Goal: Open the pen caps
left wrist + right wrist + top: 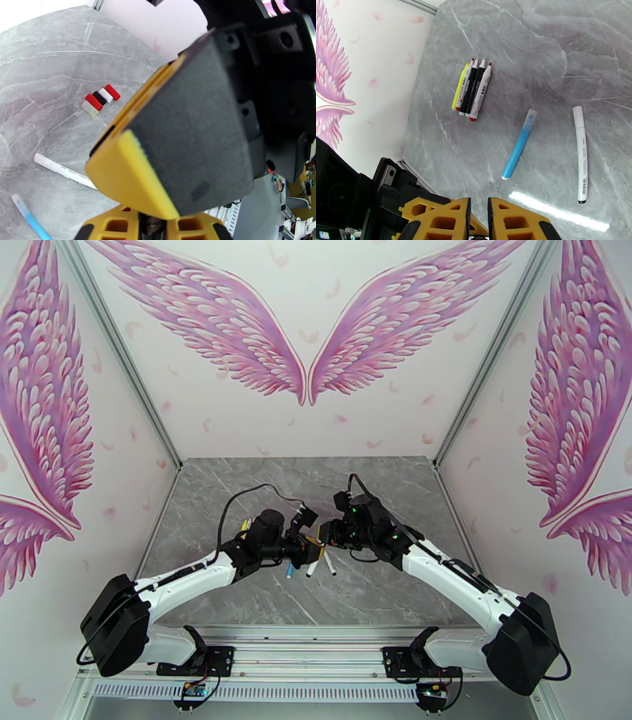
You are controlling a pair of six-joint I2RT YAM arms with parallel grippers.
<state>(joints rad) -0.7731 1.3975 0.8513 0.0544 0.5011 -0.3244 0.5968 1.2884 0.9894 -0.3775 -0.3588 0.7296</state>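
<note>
Right gripper (478, 219), jaws slightly apart, faces left gripper (152, 225), its grip impossible to tell, above grey marbled table (537, 47) where small red, black and white plastic pen caps (100, 97) lie clustered; black print on thin white marker pen (580, 154) is unreadable.

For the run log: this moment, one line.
right gripper slightly open | left gripper unclear | pen caps grouped | blue pen, white pen on table

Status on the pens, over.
Right gripper slightly open; left gripper unclear. Five caps loose in a row, five pens bunched. Blue pen, white pen lie apart.
</note>
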